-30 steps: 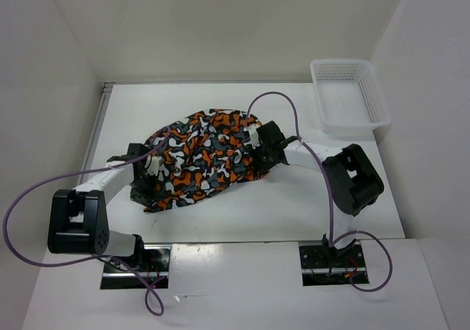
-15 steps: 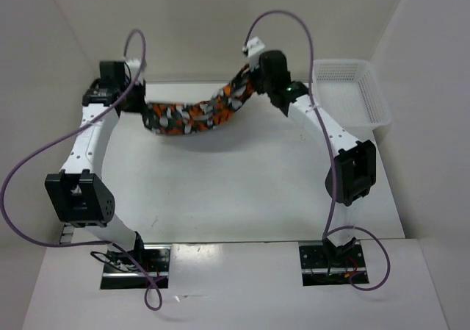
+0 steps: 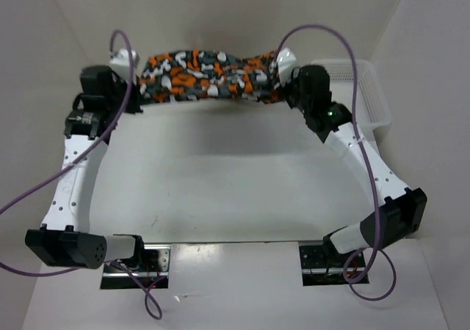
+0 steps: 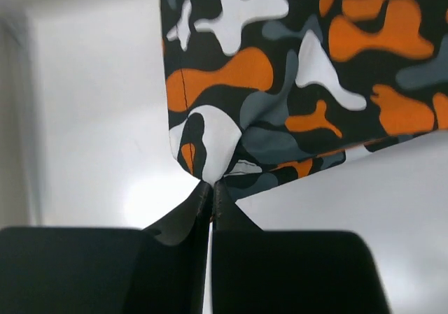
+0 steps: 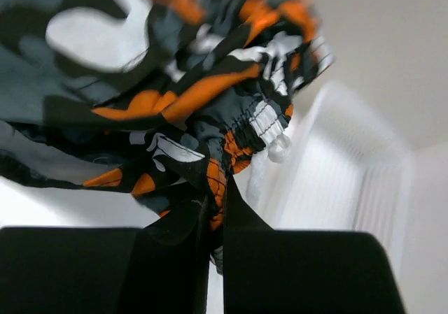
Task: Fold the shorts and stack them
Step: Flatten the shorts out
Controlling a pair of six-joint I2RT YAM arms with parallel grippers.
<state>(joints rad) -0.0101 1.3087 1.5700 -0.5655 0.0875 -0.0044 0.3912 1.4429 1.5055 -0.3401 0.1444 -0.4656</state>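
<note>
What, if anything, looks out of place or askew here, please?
Nothing stands out. The shorts hang stretched roughly level in the air between the left gripper and the right gripper, both pinched shut on fabric edges. The white basket sits upright at the far right.

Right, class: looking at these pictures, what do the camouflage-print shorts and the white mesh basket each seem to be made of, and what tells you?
The shorts: apparently thin, soft cloth, matte, printed; it sags, wrinkles and puckers where pinched. Exact fibre cannot be told.
The white mesh basket: probably moulded plastic, smooth; its walls hold a rigid, regular grid of holes.
</note>
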